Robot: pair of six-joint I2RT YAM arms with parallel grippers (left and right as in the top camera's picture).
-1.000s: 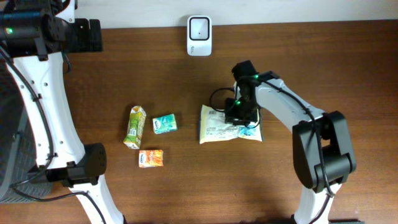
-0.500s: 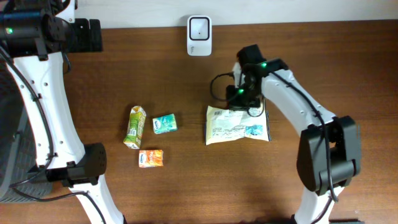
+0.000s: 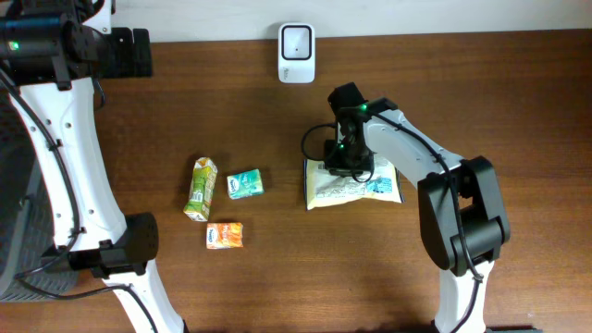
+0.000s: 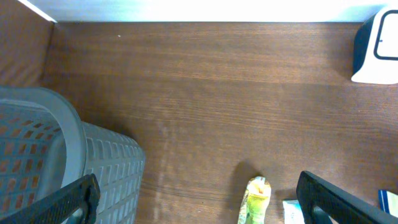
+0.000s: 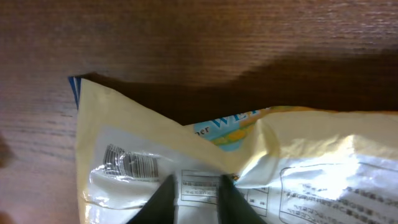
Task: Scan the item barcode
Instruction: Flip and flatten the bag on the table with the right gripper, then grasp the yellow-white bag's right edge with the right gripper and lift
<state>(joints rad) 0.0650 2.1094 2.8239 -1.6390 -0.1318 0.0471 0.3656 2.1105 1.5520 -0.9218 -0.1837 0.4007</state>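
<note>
The snack bag (image 3: 356, 188) lies flat on the wooden table (image 3: 277, 277), right of centre, below and to the right of the white scanner (image 3: 296, 41), which sits at the table's far edge.

Starting at the left, we see a grey mesh basket (image 4: 62, 143) at the table's left side. The left gripper (image 4: 199, 202) hangs above the table near it, its jaws spread wide with nothing between them.

Next come three small items grouped together: a green carton (image 3: 201, 189) lying on its side, a teal packet (image 3: 245, 184) just beside it, and an orange packet (image 3: 225, 235) below the two.

Further right, the right gripper (image 3: 344, 165) is down on the bag's upper left part. From the right wrist camera we see its jaws standing narrow, the fingertips (image 5: 166, 194) pressed onto the bag with only the flat face of the wrapper between them. The barcode (image 5: 129, 163) faces up on the pale side of the bag, just left of the fingertips, near the bag's left edge.
</note>
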